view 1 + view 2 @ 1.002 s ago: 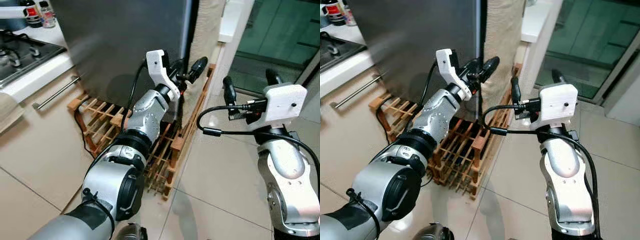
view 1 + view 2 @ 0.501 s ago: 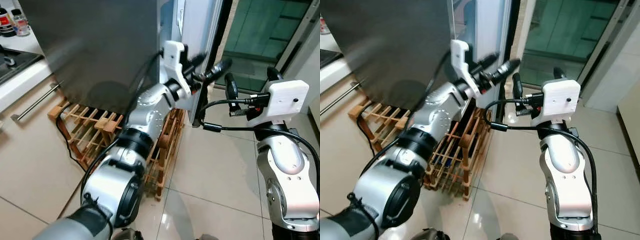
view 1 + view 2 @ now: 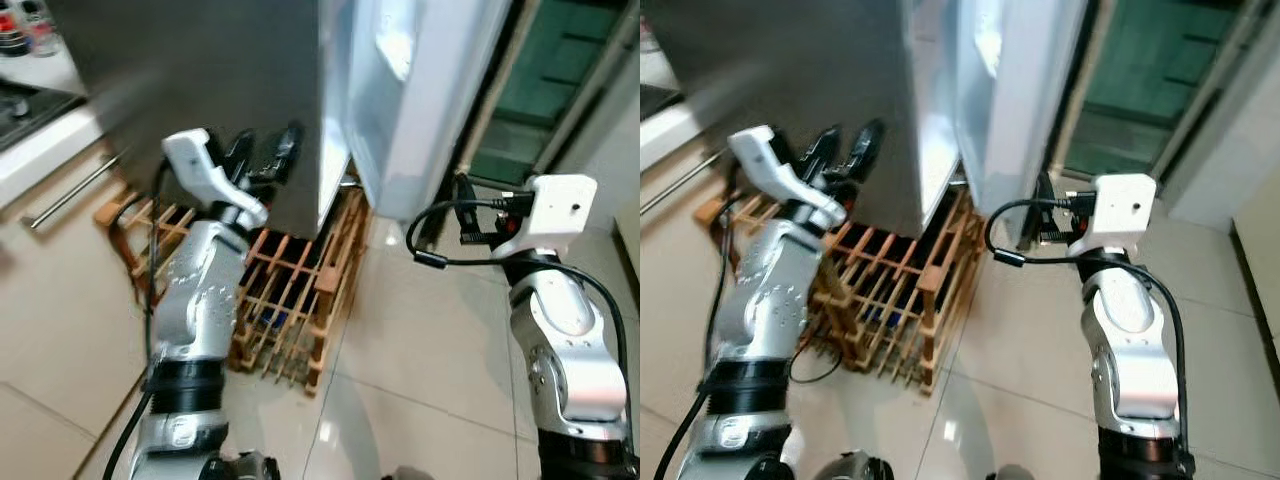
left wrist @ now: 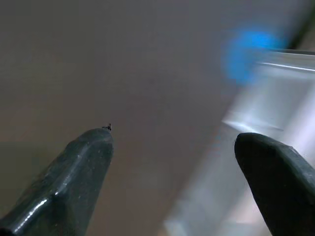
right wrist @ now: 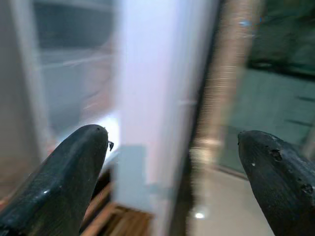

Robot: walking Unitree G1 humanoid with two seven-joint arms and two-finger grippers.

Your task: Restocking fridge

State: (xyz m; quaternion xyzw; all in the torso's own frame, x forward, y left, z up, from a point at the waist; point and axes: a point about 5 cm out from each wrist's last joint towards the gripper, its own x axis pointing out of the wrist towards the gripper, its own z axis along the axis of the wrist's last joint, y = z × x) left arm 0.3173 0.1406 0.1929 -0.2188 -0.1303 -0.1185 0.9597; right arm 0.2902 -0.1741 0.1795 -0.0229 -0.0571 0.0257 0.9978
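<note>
The grey fridge (image 3: 200, 60) stands ahead with its white door (image 3: 430, 100) swung open to the right. My left gripper (image 3: 270, 142) is open and holds nothing. It is raised in front of the fridge's grey side, left of the door gap. In the left wrist view its fingers (image 4: 78, 167) stand wide apart before the grey wall. My right gripper (image 3: 463, 198) is held up just right of the open door's lower corner. It is open too, and in the right wrist view its fingers (image 5: 64, 167) frame the blurred door edge.
A wooden slatted rack (image 3: 290, 300) lies on the tiled floor (image 3: 420, 360) at the fridge's foot. A counter with a stove (image 3: 30, 100) and a drawer handle (image 3: 70, 190) are on the left. A dark glass door (image 3: 560, 70) is behind on the right.
The fridge door has swung partly open. My left gripper has left the door edge and drawn back to the left. The camera has also shifted.
</note>
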